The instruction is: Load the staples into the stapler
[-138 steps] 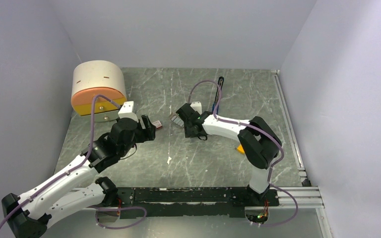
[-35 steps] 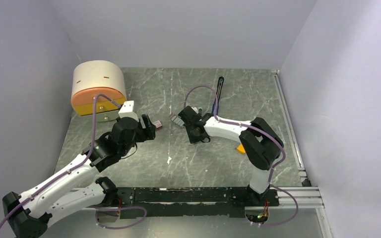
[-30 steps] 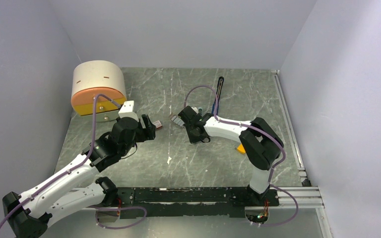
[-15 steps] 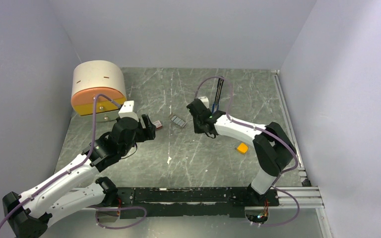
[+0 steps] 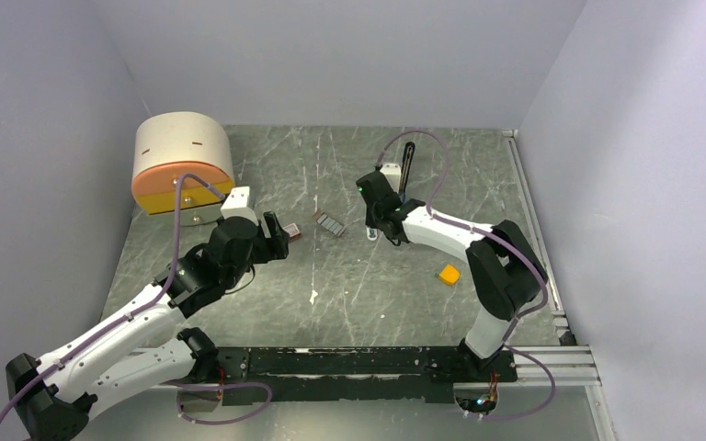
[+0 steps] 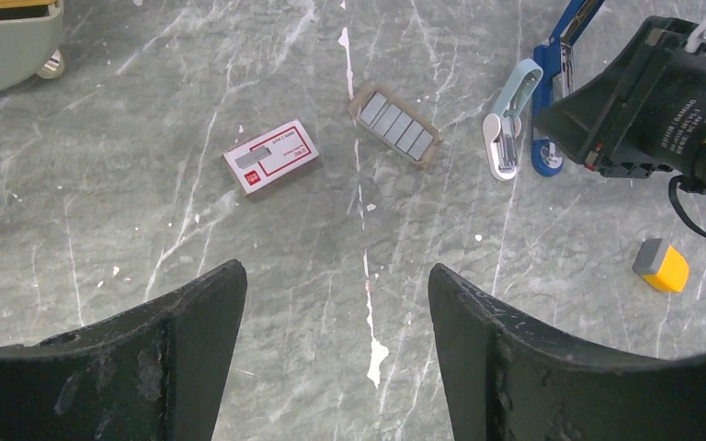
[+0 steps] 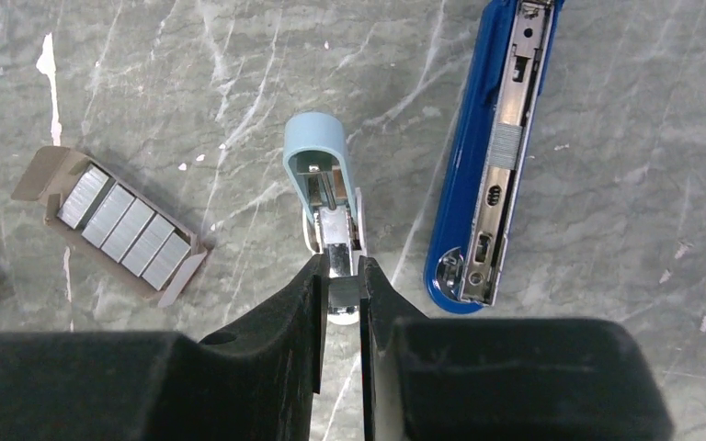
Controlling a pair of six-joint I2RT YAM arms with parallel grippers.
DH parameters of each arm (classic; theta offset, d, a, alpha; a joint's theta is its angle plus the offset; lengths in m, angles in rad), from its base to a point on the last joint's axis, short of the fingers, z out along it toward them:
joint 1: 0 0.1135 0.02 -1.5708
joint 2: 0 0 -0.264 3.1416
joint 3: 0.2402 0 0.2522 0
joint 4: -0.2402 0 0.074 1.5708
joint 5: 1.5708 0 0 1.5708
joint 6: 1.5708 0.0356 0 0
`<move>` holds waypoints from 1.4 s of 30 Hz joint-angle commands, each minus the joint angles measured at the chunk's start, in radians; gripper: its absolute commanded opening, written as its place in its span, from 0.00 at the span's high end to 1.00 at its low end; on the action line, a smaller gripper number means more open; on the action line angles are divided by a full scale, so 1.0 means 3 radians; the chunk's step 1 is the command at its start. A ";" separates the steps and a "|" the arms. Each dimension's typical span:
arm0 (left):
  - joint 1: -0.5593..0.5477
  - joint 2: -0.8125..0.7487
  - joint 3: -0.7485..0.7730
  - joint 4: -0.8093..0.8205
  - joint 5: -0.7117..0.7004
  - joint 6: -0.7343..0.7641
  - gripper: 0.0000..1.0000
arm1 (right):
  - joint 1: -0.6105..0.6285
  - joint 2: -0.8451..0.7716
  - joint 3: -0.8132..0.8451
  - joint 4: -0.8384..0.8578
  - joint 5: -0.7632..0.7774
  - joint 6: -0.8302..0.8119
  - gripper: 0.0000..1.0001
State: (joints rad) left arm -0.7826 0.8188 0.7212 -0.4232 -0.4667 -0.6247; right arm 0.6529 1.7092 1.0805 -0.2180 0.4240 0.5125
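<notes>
The stapler (image 7: 492, 156) lies open on the table, its blue base and bare metal channel facing up; its black arm (image 5: 408, 156) points to the far side. Several grey strips of staples (image 7: 124, 225) sit in a brown cardboard tray (image 5: 330, 223). My right gripper (image 7: 342, 266) hovers left of the stapler's near end, shut on a small grey strip of staples (image 7: 343, 292). Directly beyond its tips lies a pale-blue piece (image 7: 315, 152). My left gripper (image 6: 335, 280) hangs open and holds nothing, short of the red-and-white box (image 6: 271, 158).
An orange block (image 5: 449, 273) lies on the near side of the right forearm. A round beige-and-orange container (image 5: 182, 161) stands at the far left. Grey walls close in three sides, and a metal rail (image 5: 533, 220) runs along the right edge.
My right gripper has left the staples tray and travelled right and farther back, toward the stapler, after closing. The left arm has held still.
</notes>
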 commanded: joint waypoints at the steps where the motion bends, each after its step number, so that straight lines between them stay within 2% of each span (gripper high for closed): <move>1: -0.0009 0.0016 0.0041 0.0038 0.0022 -0.0023 0.23 | -0.0019 0.0116 0.0034 0.0230 0.0026 -0.0002 0.81; 42: -0.0009 0.0119 0.0010 0.0072 -0.0009 -0.0018 0.23 | -0.0018 0.0329 -0.0103 0.0329 -0.0128 -0.0062 0.81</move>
State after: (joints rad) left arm -0.7826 0.8520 0.7208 -0.4229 -0.4667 -0.6247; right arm 0.6518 1.8042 1.0683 -0.1467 0.3767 0.4923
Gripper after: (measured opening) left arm 0.770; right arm 0.194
